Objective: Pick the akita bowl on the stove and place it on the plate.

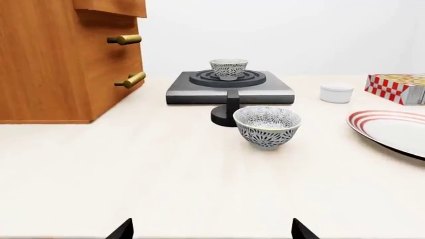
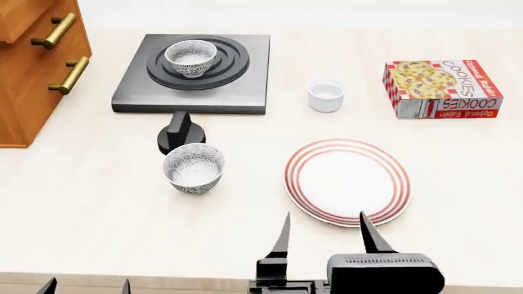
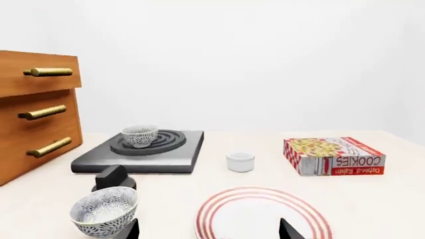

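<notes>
Right gripper (image 2: pixel 324 236) waits at the near table edge, fingers apart and empty, tips over the plate (image 2: pixel 347 181) rim.
Only the left gripper (image 2: pixel 86 286) fingertips show, spread and empty. Target akita bowl (image 2: pixel 191 57) sits upright on the stove (image 2: pixel 245 79) burner rings, well apart from both arms; its twin bowl (image 2: pixel 195 168) stands on the table beside the knob (image 2: pixel 177 132). Likely light, rigid, glazed and slippery: pinching across the rim wall looks safest.
</notes>
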`<state>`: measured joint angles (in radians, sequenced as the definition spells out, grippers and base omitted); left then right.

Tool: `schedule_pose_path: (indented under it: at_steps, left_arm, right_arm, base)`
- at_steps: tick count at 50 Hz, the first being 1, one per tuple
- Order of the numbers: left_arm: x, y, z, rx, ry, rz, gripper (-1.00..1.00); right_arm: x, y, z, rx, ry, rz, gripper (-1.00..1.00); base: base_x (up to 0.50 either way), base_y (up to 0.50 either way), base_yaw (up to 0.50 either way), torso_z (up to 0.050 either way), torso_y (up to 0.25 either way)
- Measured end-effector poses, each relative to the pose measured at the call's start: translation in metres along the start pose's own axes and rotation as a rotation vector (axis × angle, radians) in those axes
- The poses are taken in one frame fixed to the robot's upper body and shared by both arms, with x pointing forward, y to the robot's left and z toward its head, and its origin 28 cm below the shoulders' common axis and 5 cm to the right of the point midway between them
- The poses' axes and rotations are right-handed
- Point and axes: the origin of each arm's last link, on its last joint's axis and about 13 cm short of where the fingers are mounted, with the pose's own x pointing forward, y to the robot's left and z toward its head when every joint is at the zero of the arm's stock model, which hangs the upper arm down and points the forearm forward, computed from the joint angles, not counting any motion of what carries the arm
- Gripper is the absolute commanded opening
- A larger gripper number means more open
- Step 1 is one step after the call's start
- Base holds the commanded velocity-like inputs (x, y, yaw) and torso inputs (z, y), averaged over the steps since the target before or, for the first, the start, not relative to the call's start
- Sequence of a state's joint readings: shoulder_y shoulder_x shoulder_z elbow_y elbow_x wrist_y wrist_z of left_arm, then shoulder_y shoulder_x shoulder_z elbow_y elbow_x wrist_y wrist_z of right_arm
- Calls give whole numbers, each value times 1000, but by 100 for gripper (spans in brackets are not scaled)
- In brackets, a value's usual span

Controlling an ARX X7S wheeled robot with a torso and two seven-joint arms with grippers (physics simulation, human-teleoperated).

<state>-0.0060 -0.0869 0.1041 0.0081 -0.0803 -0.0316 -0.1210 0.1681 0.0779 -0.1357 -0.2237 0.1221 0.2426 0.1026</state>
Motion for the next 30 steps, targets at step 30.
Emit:
schedule_pose_path:
  at_steps: [30]
  left_arm:
    - [1, 0, -1, 4, 2, 3, 100]
  right_arm:
    - [59, -42, 182, -11, -137, -37, 100]
  base:
    - [0, 0, 0, 0, 0]
